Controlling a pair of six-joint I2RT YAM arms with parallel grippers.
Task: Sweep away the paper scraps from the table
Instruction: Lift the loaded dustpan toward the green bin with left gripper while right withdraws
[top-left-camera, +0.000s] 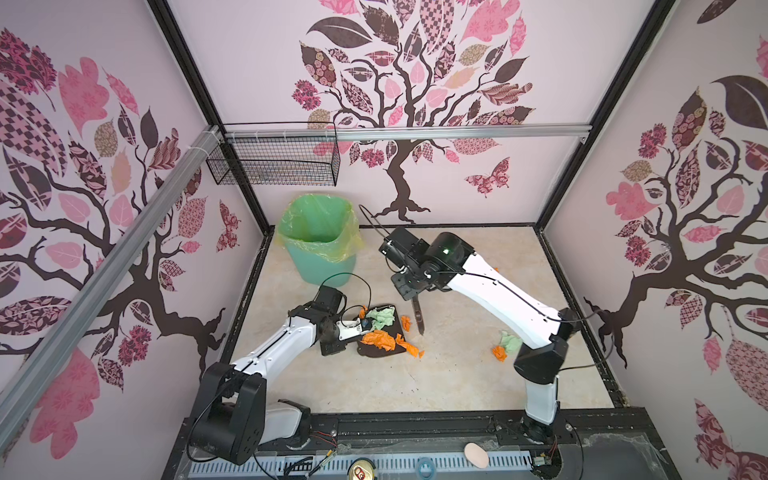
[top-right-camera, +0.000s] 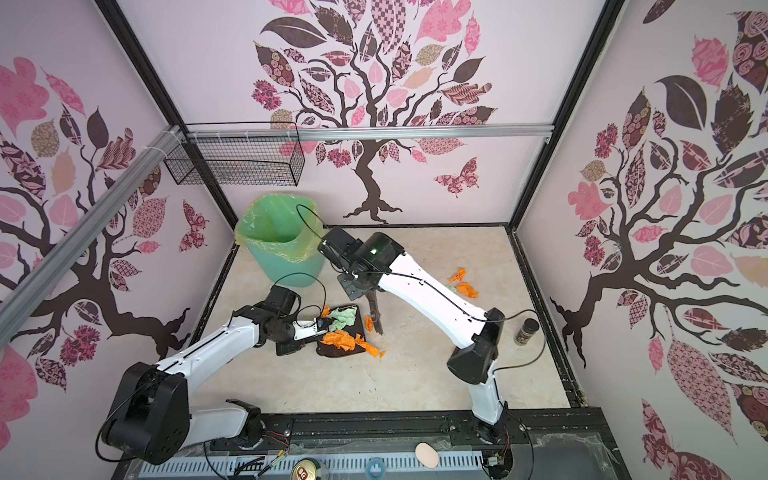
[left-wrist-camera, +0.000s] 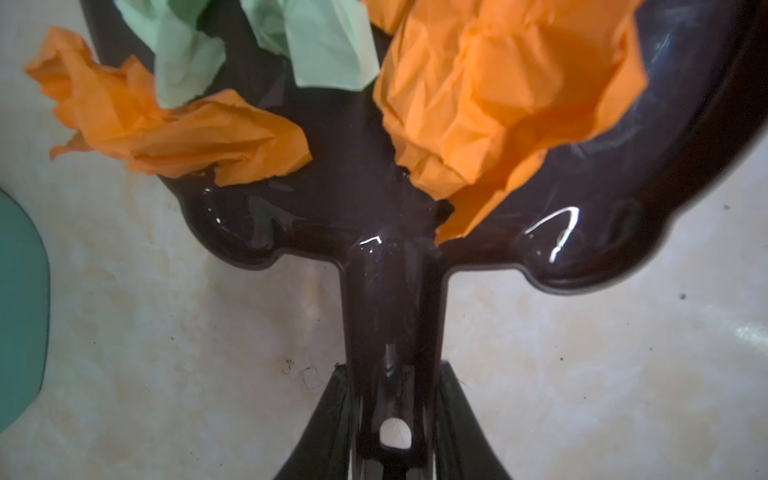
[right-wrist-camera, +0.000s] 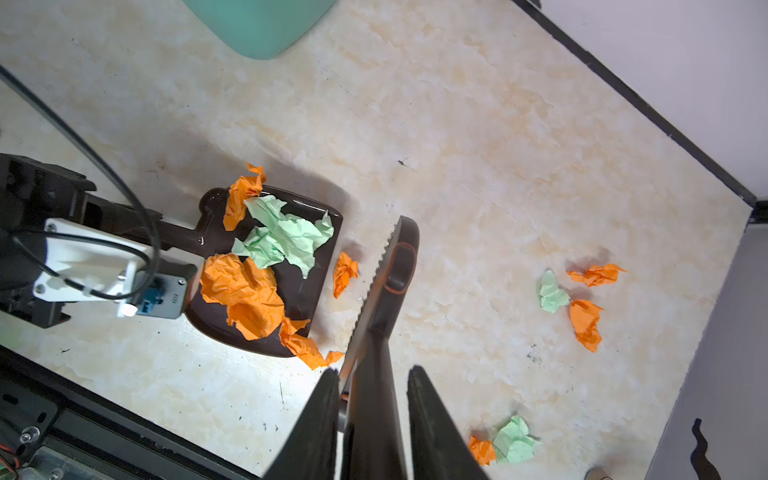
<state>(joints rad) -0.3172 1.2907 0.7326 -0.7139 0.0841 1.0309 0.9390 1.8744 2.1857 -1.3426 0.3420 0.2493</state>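
The left pincer (left-wrist-camera: 392, 374) is clamped on the handle of the one dustpan (right-wrist-camera: 299, 291). The pan lies flat on the surface (right-wrist-camera: 478, 145) with its open lip facing the one brush (right-wrist-camera: 399, 266). The right pincer (right-wrist-camera: 372, 374) is clamped on the brush handle, and the brush head stands just beside the lip with its bristles toward the pan.

The scraps (right-wrist-camera: 241, 291) count out as follows:

- **On the pan:** two orange wads, plus crumpled green paper (right-wrist-camera: 286, 237); I cannot tell whether that is one wad or two.
- **At the lip:** a third orange wad (right-wrist-camera: 303, 340) hangs over a corner of the lip, partly on the surface.
- **Between lip and brush:** a fourth orange wad (right-wrist-camera: 345, 272) lies on the surface just beside the lip.
- **Beyond the brush, near the right edge:** a group of three, two orange and one green (top-right-camera: 463, 282).
- **By the right arm's elbow:** a pair touching each other, one orange and one green (top-left-camera: 507, 345).

That makes seven orange wads in all, and three or four green.

One teal bin (top-left-camera: 320, 249) with a green liner stands at the back left, near the pan. One small jar (top-right-camera: 527, 330) stands upright near the right edge.
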